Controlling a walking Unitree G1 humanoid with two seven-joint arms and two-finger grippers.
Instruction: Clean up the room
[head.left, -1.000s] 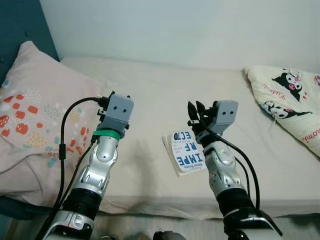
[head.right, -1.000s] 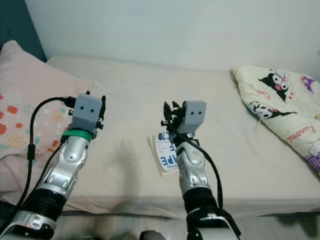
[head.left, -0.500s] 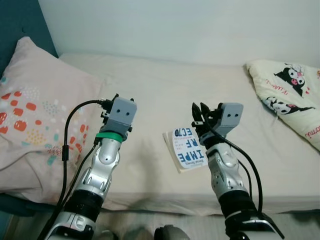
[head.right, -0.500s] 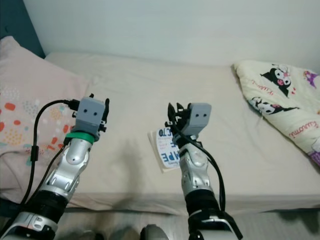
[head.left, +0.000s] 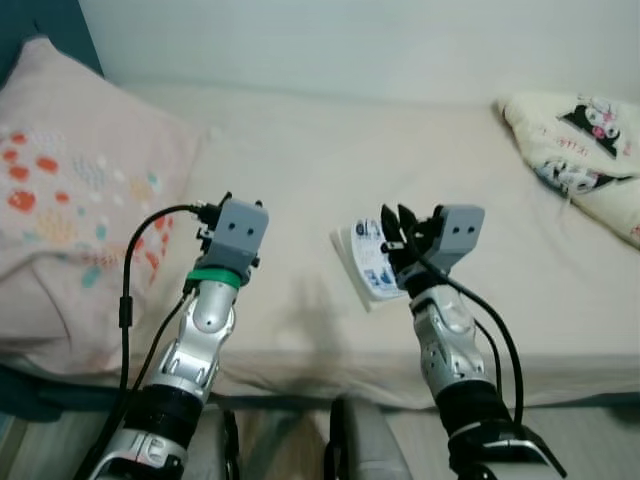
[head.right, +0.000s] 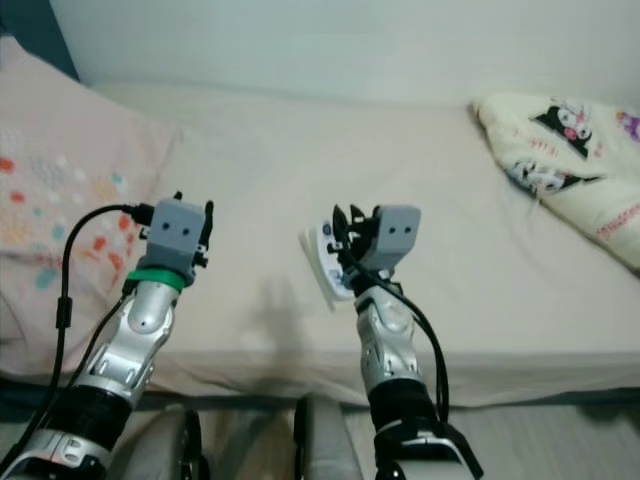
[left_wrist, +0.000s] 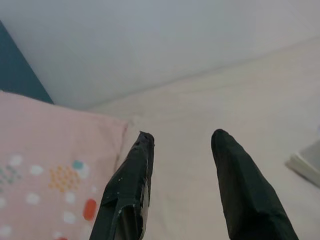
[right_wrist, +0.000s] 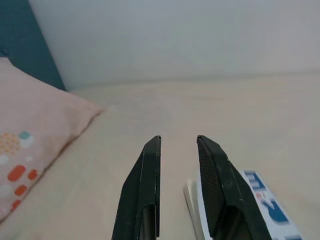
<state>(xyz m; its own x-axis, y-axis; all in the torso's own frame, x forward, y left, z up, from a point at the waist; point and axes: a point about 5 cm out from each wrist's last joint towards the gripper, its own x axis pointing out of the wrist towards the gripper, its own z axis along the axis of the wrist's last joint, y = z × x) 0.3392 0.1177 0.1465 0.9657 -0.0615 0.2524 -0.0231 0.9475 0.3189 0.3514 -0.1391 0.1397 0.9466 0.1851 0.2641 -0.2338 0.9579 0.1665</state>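
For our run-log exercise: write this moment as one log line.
left tool: open, raised over beige bed | right tool: open, beside white-and-blue book | book: on bed, ungrasped

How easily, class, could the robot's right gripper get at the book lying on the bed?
Probably easily: the right gripper hangs open just beside the book, which lies flat near the front edge of the bed. Nothing lies between them, though it must tilt down.

White wall, teal headboard
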